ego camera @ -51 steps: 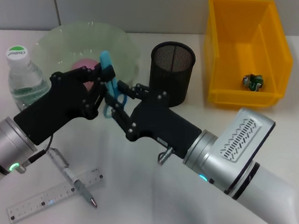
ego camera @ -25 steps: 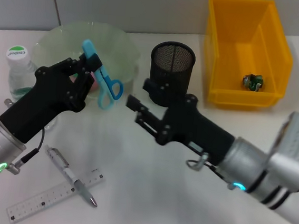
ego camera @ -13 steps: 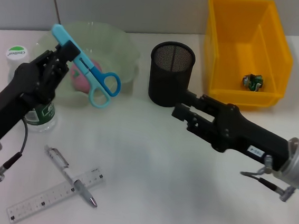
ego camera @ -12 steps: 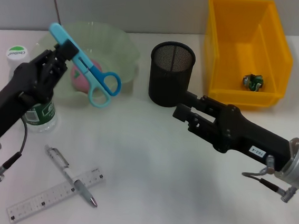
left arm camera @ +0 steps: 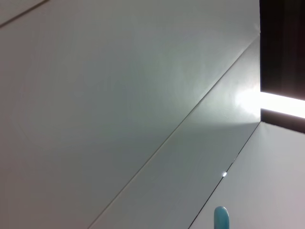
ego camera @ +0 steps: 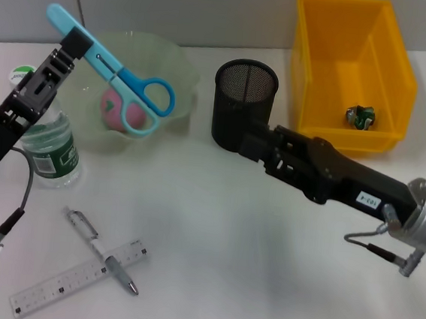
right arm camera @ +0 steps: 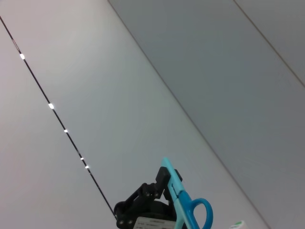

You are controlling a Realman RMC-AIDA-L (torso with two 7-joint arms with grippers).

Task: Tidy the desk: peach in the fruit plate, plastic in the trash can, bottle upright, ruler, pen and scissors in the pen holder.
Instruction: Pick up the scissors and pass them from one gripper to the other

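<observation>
L gripper [ego camera: 75, 43] clamped on the blue scissors [ego camera: 115, 78], blades pinched, handles hanging free above the fruit plate [ego camera: 180, 70] w/ the peach [ego camera: 116, 109] in it. R gripper [ego camera: 254, 144] near side of the pen holder [ego camera: 244, 102], fingers can't tell. Bottle [ego camera: 48, 147] upright at left; pen [ego camera: 102, 252] lies across ruler [ego camera: 73, 279] near-left. Plastic [ego camera: 360, 116] in the trash can [ego camera: 399, 68].

The blue scissors [ego camera: 118, 82] hung in the air above the pale green fruit plate [ego camera: 177, 75], blades up and ring handles lowest — clamped near the blades. A pink peach [ego camera: 114, 109] lay in the plate. The bottle [ego camera: 46, 143] stood upright beside it. The pen [ego camera: 102, 251] lay across the clear ruler [ego camera: 58, 282]. The black mesh pen holder [ego camera: 234, 97] stood upright; crumpled plastic [ego camera: 360, 115] sat in the yellow trash can [ego camera: 399, 68].
</observation>
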